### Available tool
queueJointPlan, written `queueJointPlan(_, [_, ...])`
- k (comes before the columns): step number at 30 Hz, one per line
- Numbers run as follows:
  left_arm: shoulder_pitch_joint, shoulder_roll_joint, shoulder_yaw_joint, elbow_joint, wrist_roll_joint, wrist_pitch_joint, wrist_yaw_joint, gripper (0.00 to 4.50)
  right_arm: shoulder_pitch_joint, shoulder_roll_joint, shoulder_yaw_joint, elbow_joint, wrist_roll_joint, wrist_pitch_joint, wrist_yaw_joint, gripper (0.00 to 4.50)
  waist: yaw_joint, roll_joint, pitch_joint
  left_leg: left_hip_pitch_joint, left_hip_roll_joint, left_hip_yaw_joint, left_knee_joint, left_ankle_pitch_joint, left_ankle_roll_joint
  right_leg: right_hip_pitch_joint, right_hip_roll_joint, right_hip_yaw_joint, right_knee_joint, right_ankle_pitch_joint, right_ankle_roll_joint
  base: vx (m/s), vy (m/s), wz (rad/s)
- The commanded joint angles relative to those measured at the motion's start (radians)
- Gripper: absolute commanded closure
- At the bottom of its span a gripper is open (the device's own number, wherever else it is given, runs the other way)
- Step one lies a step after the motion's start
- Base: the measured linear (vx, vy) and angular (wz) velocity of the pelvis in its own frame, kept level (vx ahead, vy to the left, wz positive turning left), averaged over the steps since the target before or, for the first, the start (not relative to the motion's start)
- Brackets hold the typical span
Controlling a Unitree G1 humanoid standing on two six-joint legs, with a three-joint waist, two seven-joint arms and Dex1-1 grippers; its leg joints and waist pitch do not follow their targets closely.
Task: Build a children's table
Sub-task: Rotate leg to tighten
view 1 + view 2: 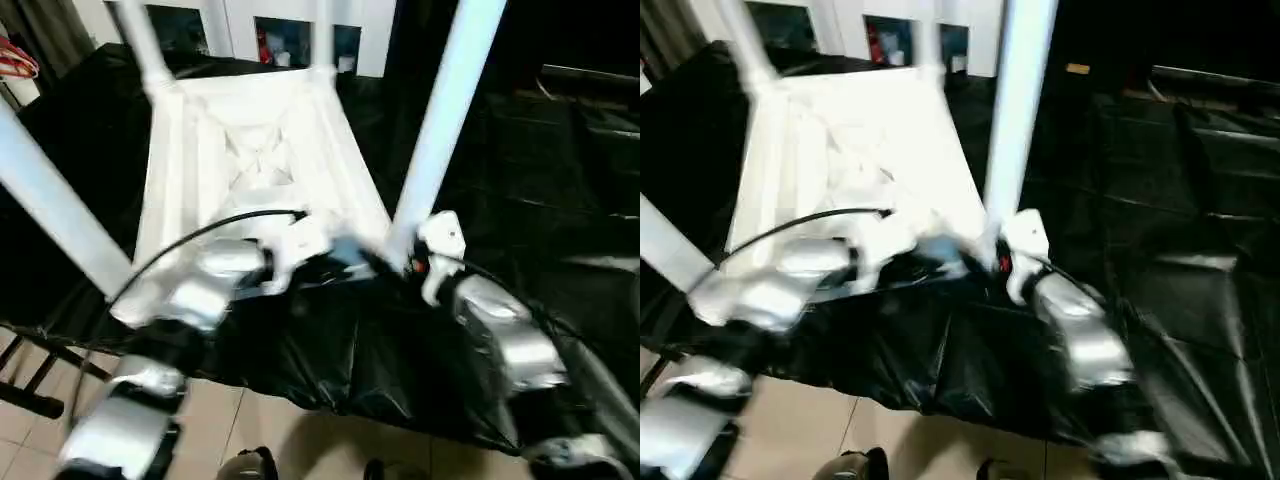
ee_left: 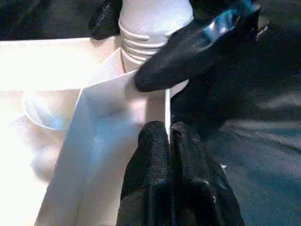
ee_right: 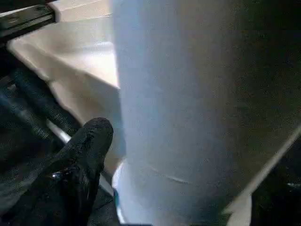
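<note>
The children's table (image 1: 260,150) lies upside down on a black sheet, ribbed underside up, with white tube legs standing in its corner sockets. The near right leg (image 1: 440,130) rises from the corner closest to me. My right gripper (image 1: 398,258) stands open around the base of that leg; in the right wrist view one black finger (image 3: 89,150) sits just beside the tube (image 3: 188,108). My left gripper (image 2: 167,136) is shut, its tips against the rim wall (image 2: 122,108) at the same corner. The right gripper's finger (image 2: 188,52) crosses the leg's threaded end there.
The black sheet (image 1: 560,200) covers the work surface, whose front edge is right under my forearms, with tiled floor (image 1: 260,430) below. A white cabinet with glass doors (image 1: 290,40) stands behind. Another leg (image 1: 50,210) slants up at the near left.
</note>
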Motion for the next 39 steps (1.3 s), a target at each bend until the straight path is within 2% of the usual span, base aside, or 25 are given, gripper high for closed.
queueJointPlan(1, [0.034, -0.016, -0.059, -0.001, -0.033, -0.014, -0.108, 4.50, 0.020, -0.034, 0.051, -0.018, 0.011, 0.035, 0.108, 0.59, 0.004, -0.015, -0.054, 0.017, 0.071, -0.030, -0.055, -0.095, 0.136, 0.039, -0.082, 0.046, -0.050, 0.065, -0.260, 0.000, 0.000, 0.00])
queueJointPlan(2, [0.033, -0.004, -0.057, -0.001, -0.041, -0.016, -0.133, 4.50, 0.030, -0.067, 0.055, -0.034, 0.024, 0.038, 0.166, 0.59, 0.009, -0.015, -0.055, 0.016, 0.070, -0.028, -0.051, -0.080, 0.148, 0.043, -0.080, 0.044, -0.048, 0.089, -0.266, 0.000, 0.000, 0.00])
queueJointPlan(3, [0.033, -0.004, -0.057, -0.001, -0.041, -0.016, -0.133, 4.50, 0.030, -0.067, 0.055, -0.034, 0.024, 0.038, 0.166, 0.59, 0.009, -0.015, -0.055, 0.016, 0.070, -0.028, -0.051, -0.080, 0.148, 0.043, -0.080, 0.044, -0.048, 0.089, -0.266, 0.000, 0.000, 0.00])
queueJointPlan(4, [0.030, 0.016, -0.056, -0.003, -0.061, -0.017, -0.189, 4.50, 0.046, -0.127, 0.067, -0.063, 0.053, 0.040, 0.266, 0.59, 0.014, -0.010, -0.056, 0.018, 0.072, -0.026, -0.048, -0.071, 0.159, 0.041, -0.080, 0.043, -0.044, 0.109, -0.274, 0.000, 0.000, 0.00])
queueJointPlan(6, [0.026, 0.027, -0.057, 0.000, -0.074, -0.021, -0.227, 4.50, 0.056, -0.163, 0.074, -0.079, 0.073, 0.039, 0.330, 0.59, 0.020, -0.010, -0.058, 0.017, 0.073, -0.025, -0.045, -0.058, 0.170, 0.041, -0.080, 0.042, -0.040, 0.136, -0.282, 0.000, 0.000, 0.00])
queueJointPlan(7, [0.026, 0.027, -0.057, 0.000, -0.074, -0.021, -0.227, 4.50, 0.056, -0.163, 0.074, -0.079, 0.073, 0.039, 0.330, 0.59, 0.022, -0.011, -0.060, 0.018, 0.073, -0.025, -0.043, -0.057, 0.173, 0.042, -0.080, 0.042, -0.039, 0.144, -0.284, 0.000, 0.000, 0.00])
queueJointPlan(8, [0.021, 0.032, -0.058, 0.004, -0.078, -0.021, -0.246, 4.50, 0.060, -0.178, 0.076, -0.087, 0.080, 0.037, 0.359, 0.86, 0.025, -0.011, -0.060, 0.018, 0.073, -0.024, -0.042, -0.054, 0.176, 0.040, -0.080, 0.042, -0.037, 0.152, -0.290, 0.000, 0.000, 0.00])
queueJointPlan(11, [0.012, 0.044, -0.059, 0.015, -0.083, -0.025, -0.285, 4.50, 0.066, -0.197, 0.079, -0.104, 0.091, 0.042, 0.408, 0.96, 0.033, -0.013, -0.063, 0.015, 0.073, -0.025, -0.038, -0.041, 0.179, 0.039, -0.080, 0.042, -0.033, 0.164, -0.300, 0.000, 0.000, 0.00])
queueJointPlan(12, [0.009, 0.048, -0.060, 0.018, -0.083, -0.027, -0.296, 4.50, 0.067, -0.204, 0.084, -0.109, 0.092, 0.042, 0.421, 1.18, 0.035, -0.006, -0.065, 0.015, 0.073, -0.026, -0.036, -0.043, 0.178, 0.038, -0.081, 0.040, -0.031, 0.160, -0.302, 0.000, 0.000, 0.00])
queueJointPlan(15, [-0.001, 0.059, -0.064, 0.029, -0.076, -0.033, -0.315, 4.50, 0.070, -0.212, 0.098, -0.116, 0.089, 0.038, 0.437, 1.40, 0.036, -0.010, -0.061, 0.015, 0.074, -0.026, -0.039, -0.075, 0.164, 0.037, -0.081, 0.041, -0.036, 0.113, -0.302, 0.000, 0.000, 0.00])
queueJointPlan(16, [-0.003, 0.061, -0.064, 0.032, -0.075, -0.035, -0.317, 4.50, 0.070, -0.211, 0.102, -0.113, 0.087, 0.034, 0.438, 1.50, 0.036, -0.007, -0.061, 0.016, 0.074, -0.026, -0.040, -0.094, 0.153, 0.036, -0.082, 0.041, -0.039, 0.082, -0.300, 0.000, 0.000, 0.00])
queueJointPlan(18, [-0.009, 0.065, -0.063, 0.042, -0.073, -0.042, -0.314, 4.50, 0.069, -0.208, 0.110, -0.113, 0.089, 0.036, 0.441, 1.60, 0.036, -0.008, -0.061, 0.016, 0.075, -0.027, -0.042, -0.112, 0.135, 0.037, -0.082, 0.042, -0.041, 0.052, -0.299, 0.000, 0.000, 0.00])
queueJointPlan(21, [-0.015, 0.060, -0.058, 0.056, -0.066, -0.047, -0.286, 4.50, 0.074, -0.196, 0.113, -0.121, 0.091, 0.042, 0.439, 1.75, 0.037, -0.008, -0.063, 0.016, 0.074, -0.027, -0.041, -0.106, 0.127, 0.038, -0.082, 0.043, -0.038, 0.066, -0.301, 0.000, 0.000, 0.00])
queueJointPlan(23, [-0.023, 0.046, -0.047, 0.079, -0.044, -0.054, -0.208, 4.50, 0.080, -0.168, 0.107, -0.117, 0.094, 0.049, 0.410, 1.76, 0.038, -0.008, -0.064, 0.014, 0.072, -0.026, -0.038, -0.091, 0.137, 0.038, -0.082, 0.043, -0.035, 0.097, -0.303, 0.000, 0.000, 0.00])
queueJointPlan(25, [-0.028, 0.036, -0.042, 0.089, -0.032, -0.049, -0.164, 4.50, 0.079, -0.148, 0.099, -0.103, 0.090, 0.044, 0.375, 1.77, 0.039, -0.008, -0.063, 0.015, 0.073, -0.026, -0.039, -0.102, 0.136, 0.035, -0.082, 0.043, -0.037, 0.084, -0.301, 0.000, 0.000, 0.00])
queueJointPlan(26, [-0.039, 0.011, -0.031, 0.106, -0.007, -0.020, -0.064, 4.50, 0.066, -0.092, 0.075, -0.052, 0.066, 0.033, 0.258, 1.77, 0.037, -0.009, -0.060, 0.017, 0.074, -0.027, -0.043, -0.129, 0.121, 0.034, -0.085, 0.044, -0.044, 0.031, -0.296, 0.000, 0.000, 0.00])
queueJointPlan(28, [-0.043, -0.015, -0.021, 0.109, -0.001, 0.012, 0.000, 4.50, 0.047, -0.042, 0.054, 0.003, 0.037, 0.025, 0.139, 1.78, 0.032, -0.008, -0.052, 0.021, 0.073, -0.029, -0.052, -0.198, 0.079, 0.028, -0.089, 0.045, -0.060, -0.108, -0.285, -0.029, 0.003, -0.02])
queueJointPlan(29, [-0.044, -0.020, -0.019, 0.108, 0.000, 0.015, 0.012, 4.50, 0.042, -0.032, 0.049, 0.015, 0.032, 0.023, 0.112, 1.78, 0.024, -0.013, -0.047, 0.017, 0.069, -0.037, -0.062, -0.254, 0.030, 0.035, -0.093, 0.045, -0.073, -0.274, -0.244, -0.059, 0.005, -0.05])
queueJointPlan(31, [-0.042, -0.056, -0.015, 0.102, 0.007, 0.041, 0.077, 4.50, 0.012, 0.040, 0.008, 0.092, 0.016, 0.033, -0.054, 1.78, 0.021, -0.017, -0.045, 0.011, 0.069, -0.040, -0.067, -0.255, 0.015, 0.036, -0.095, 0.045, -0.076, -0.327, -0.212, -0.027, 0.010, -0.07])
queueJointPlan(32, [-0.043, -0.079, -0.017, 0.098, 0.016, 0.057, 0.118, 4.50, -0.006, 0.080, -0.015, 0.134, 0.011, 0.048, -0.148, 1.78, 0.017, -0.013, -0.047, 0.015, 0.070, -0.044, -0.071, -0.278, -0.001, 0.029, -0.095, 0.045, -0.080, -0.363, -0.196, 0.000, 0.000, 0.00])
queueJointPlan(33, [-0.043, -0.097, -0.018, 0.095, 0.023, 0.069, 0.150, 4.50, -0.018, 0.110, -0.031, 0.164, 0.005, 0.059, -0.219, 1.78, 0.010, -0.015, -0.049, 0.011, 0.069, -0.047, -0.073, -0.274, -0.013, 0.030, -0.092, 0.045, -0.077, -0.349, -0.188, 0.000, 0.000, 0.00])
queueJointPlan(34, [-0.046, -0.114, -0.017, 0.100, 0.029, 0.074, 0.187, 4.50, -0.026, 0.134, -0.041, 0.182, -0.008, 0.061, -0.277, 1.78, 0.008, -0.014, -0.048, 0.013, 0.069, -0.047, -0.074, -0.275, -0.015, 0.028, -0.091, 0.045, -0.078, -0.340, -0.186, 0.000, 0.000, 0.00])
queueJointPlan(35, [-0.048, -0.124, -0.016, 0.104, 0.033, 0.076, 0.210, 4.50, -0.029, 0.149, -0.045, 0.190, -0.016, 0.062, -0.310, 1.78, 0.005, -0.015, -0.047, 0.023, 0.069, -0.043, -0.073, -0.296, -0.019, 0.018, -0.089, 0.049, -0.083, -0.340, -0.186, 0.000, 0.000, 0.00])
queueJointPlan(36, [-0.052, -0.150, -0.013, 0.108, 0.036, 0.087, 0.254, 4.50, -0.034, 0.190, -0.048, 0.204, -0.031, 0.046, -0.367, 1.78, 0.004, -0.016, -0.046, 0.026, 0.067, -0.039, -0.070, -0.303, -0.014, 0.015, -0.089, 0.052, -0.085, -0.334, -0.186, 0.000, 0.000, 0.00])
queueJointPlan(39, [-0.055, -0.178, -0.010, 0.110, 0.042, 0.096, 0.305, 4.50, -0.038, 0.234, -0.034, 0.214, -0.049, 0.020, -0.395, 1.78, 0.007, -0.014, -0.048, 0.023, 0.066, -0.037, -0.070, -0.277, 0.004, 0.017, -0.086, 0.054, -0.083, -0.277, -0.184, 0.000, 0.000, 0.00])
